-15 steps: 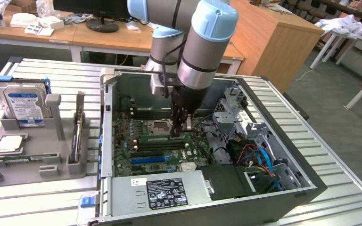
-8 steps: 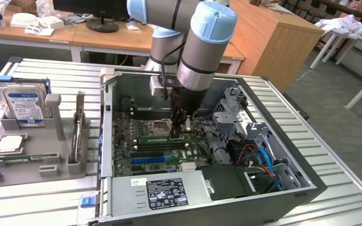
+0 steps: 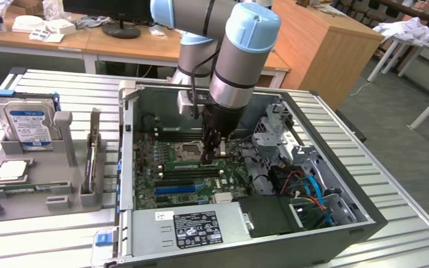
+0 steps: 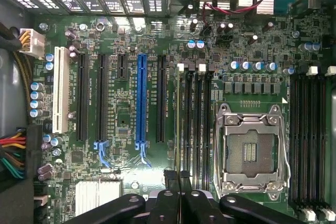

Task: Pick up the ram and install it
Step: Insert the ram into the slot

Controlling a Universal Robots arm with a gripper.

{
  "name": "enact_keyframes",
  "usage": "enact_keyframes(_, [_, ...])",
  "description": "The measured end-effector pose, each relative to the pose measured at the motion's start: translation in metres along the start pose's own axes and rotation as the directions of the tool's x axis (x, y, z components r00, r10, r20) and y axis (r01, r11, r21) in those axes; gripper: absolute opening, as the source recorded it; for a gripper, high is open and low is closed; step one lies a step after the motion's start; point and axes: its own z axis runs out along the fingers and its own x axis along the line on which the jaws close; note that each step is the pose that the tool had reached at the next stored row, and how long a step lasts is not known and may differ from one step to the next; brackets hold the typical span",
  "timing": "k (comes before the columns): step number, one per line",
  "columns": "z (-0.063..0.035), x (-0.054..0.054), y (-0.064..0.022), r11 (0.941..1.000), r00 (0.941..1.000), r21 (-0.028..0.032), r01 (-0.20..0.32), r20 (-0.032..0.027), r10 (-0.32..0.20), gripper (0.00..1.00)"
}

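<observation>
Inside the computer case (image 3: 348,220), near the motherboard's (image 3: 158,192) middle, my gripper (image 3: 218,158) is pinched almost shut on the thin ram (image 3: 185,164), which lies along a slot beside the processor socket (image 3: 190,149). This is the seating step, I judge; it calls for straight, even downward pressure.

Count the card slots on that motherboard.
6 in a row: white slot, two long black slots, short black slot, blue slot, then another black slot.

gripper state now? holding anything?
gripper: closed on the ram, down at the memory slots.
</observation>
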Motion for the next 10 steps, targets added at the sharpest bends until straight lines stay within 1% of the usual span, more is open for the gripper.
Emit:
enact_keyframes(7, [0.0002,0.0,0.0,1.0,1.0,0.0002,-0.004,0.0002,0.004,0.11])
enact_keyframes(10, [0.0021,0.0,0.0001,1.0,1.0,0.0008,-0.004,0.0003,0.004,0.11])
